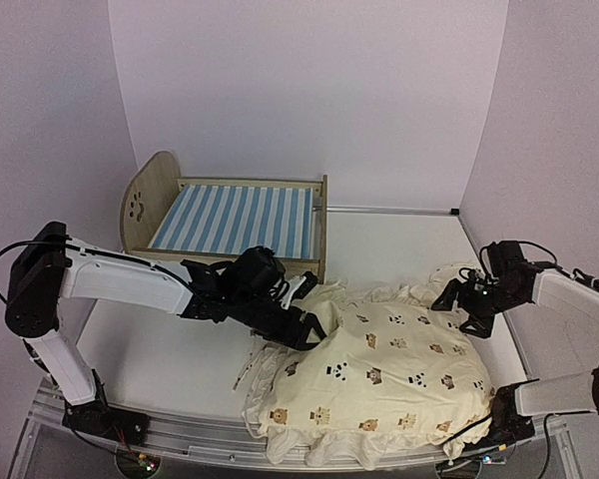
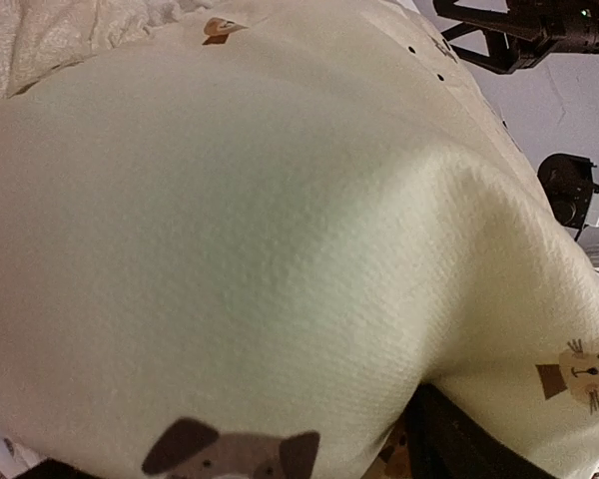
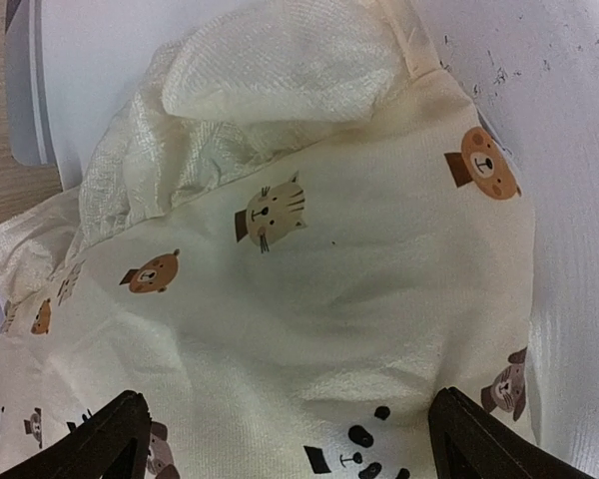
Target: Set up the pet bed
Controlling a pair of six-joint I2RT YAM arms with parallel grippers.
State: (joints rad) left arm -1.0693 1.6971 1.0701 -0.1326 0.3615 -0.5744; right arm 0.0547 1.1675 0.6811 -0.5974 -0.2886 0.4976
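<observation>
The pet bed, a light-wood frame with a striped blue-and-white base, stands empty at the back left. In front of it a cream cushion printed with small animals lies rumpled on the table. My left gripper is pushed against the cushion's left edge with its jaws wide. The cushion fills the left wrist view, and one dark finger shows at its lower right. My right gripper hangs open over the cushion's far right corner. Its fingers stand far apart above the fabric.
Ruffled, shiny cream fabric bunches at the cushion's far edge. Thin tie strings trail off the cushion's left side. The white table is walled at the back and both sides. A metal rail runs along the near edge.
</observation>
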